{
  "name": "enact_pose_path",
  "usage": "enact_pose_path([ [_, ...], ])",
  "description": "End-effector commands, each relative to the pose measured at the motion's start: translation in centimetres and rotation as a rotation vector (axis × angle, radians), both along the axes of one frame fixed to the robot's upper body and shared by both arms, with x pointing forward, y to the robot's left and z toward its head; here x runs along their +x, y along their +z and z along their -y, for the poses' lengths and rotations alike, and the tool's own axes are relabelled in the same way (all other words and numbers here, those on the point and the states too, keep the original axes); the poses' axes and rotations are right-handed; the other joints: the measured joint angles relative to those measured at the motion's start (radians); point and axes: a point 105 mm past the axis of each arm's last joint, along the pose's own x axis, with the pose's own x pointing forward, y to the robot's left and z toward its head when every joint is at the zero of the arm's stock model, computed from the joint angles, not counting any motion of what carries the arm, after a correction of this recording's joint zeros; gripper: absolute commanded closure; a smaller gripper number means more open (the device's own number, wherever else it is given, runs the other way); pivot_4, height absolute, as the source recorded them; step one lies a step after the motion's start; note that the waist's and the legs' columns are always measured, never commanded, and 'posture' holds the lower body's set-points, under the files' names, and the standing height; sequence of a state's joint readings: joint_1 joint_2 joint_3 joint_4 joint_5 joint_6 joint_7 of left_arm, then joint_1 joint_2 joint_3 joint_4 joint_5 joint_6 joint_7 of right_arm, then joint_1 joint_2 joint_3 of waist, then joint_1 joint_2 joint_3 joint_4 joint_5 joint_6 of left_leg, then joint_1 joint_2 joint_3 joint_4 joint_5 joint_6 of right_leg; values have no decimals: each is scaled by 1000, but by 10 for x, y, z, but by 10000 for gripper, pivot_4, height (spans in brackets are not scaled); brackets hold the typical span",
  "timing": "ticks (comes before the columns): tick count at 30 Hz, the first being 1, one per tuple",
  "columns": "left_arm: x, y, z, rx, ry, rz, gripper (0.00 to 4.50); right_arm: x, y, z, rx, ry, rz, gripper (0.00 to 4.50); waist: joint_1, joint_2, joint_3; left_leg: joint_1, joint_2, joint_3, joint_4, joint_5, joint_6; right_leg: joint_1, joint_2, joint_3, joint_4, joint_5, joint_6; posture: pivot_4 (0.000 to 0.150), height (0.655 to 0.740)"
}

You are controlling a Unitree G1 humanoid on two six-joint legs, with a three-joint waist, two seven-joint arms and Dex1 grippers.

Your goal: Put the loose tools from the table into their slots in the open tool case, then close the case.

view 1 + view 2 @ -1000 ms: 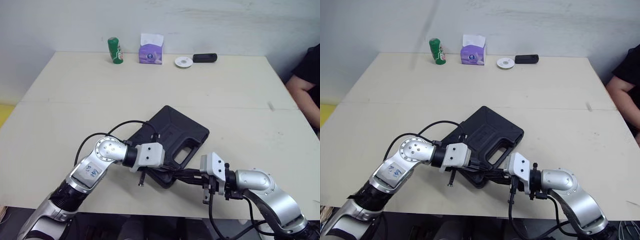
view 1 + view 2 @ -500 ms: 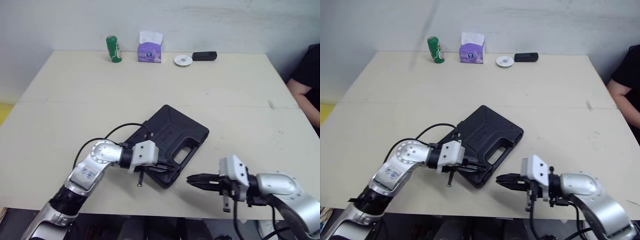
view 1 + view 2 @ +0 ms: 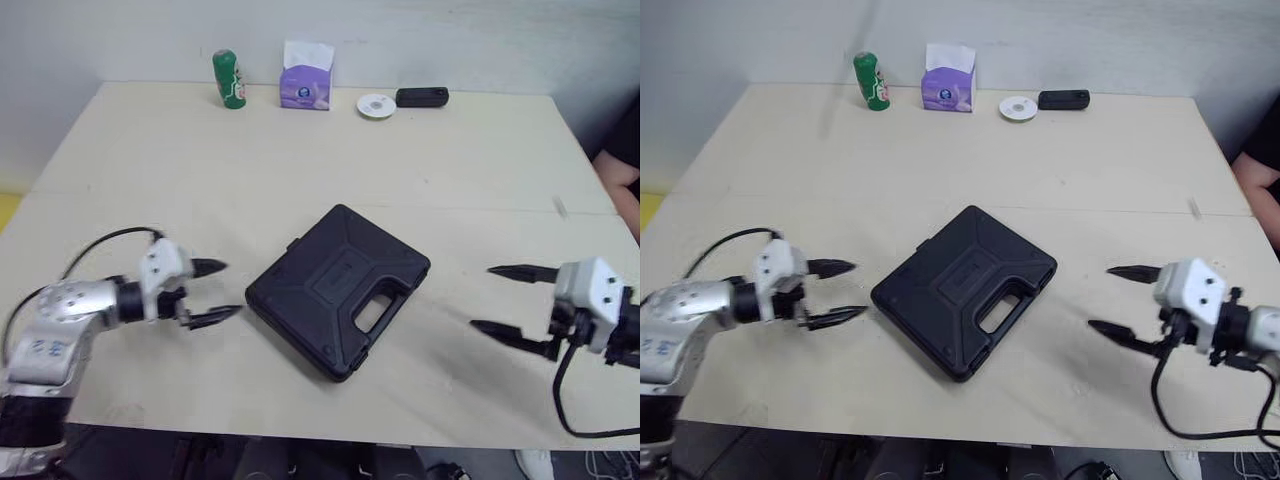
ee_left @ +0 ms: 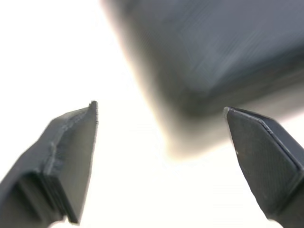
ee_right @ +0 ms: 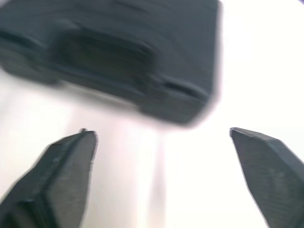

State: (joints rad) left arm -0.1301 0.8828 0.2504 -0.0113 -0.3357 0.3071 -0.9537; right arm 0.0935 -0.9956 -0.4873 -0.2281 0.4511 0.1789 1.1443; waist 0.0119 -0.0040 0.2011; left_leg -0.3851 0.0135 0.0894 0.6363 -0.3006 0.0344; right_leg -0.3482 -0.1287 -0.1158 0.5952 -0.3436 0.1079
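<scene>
Pale and wide, the desk [image 3: 300,170] carries the black tool case [image 3: 338,290] at its middle, lying flat with the lid down. So the task looks complete, and nothing seems left to do. At 9 o'clock of the case the left hand [image 3: 232,288] is wide open and empty. At 3 o'clock the right hand [image 3: 482,297] is the same. A green can [image 3: 229,79] stands far off at 11 o'clock.

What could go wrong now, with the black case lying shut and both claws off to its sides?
The tool case lies near the table's middle; a nudge from the open left gripper or right gripper might shift it. Its latches cannot be made out, so it may pop open if lifted. A person is close to the right arm.
</scene>
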Motion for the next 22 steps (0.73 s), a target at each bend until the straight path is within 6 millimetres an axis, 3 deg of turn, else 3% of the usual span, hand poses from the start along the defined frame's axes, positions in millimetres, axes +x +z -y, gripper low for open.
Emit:
enact_pose_path([
  [1, -1, 11, -43, 47, 168, 74, 0, 5, 14, 28, -71, -52, 73, 292, 0, 0, 0, -1, 0, 0, 0, 0, 1, 0, 0, 0, 0, 0, 1, 1500, 7400],
  [6, -6, 15, -80, 97, 293, 148, 0, 16, 22, 60, -163, -118, 114, 292, 11, -1, 1, -1, -2, 2, 0, 0, 1, -4, -3, 3, 1, 1, 2, 1500, 7400],
  [9, -2, 24, -90, 82, 355, 237, 0, 22, 25, 67, -177, -134, 159, 292, 9, -1, 1, -2, -2, 4, 1, 1, 0, -9, -3, 6, 5, 1, 2, 1500, 7400],
  [22, 5, 15, -81, 112, 334, 256, 0, 37, 20, 54, -146, -112, 199, 292, -12, -1, 1, -2, -1, 7, 1, 5, -2, -13, -3, 6, 17, 2, 0, 1500, 7400],
])
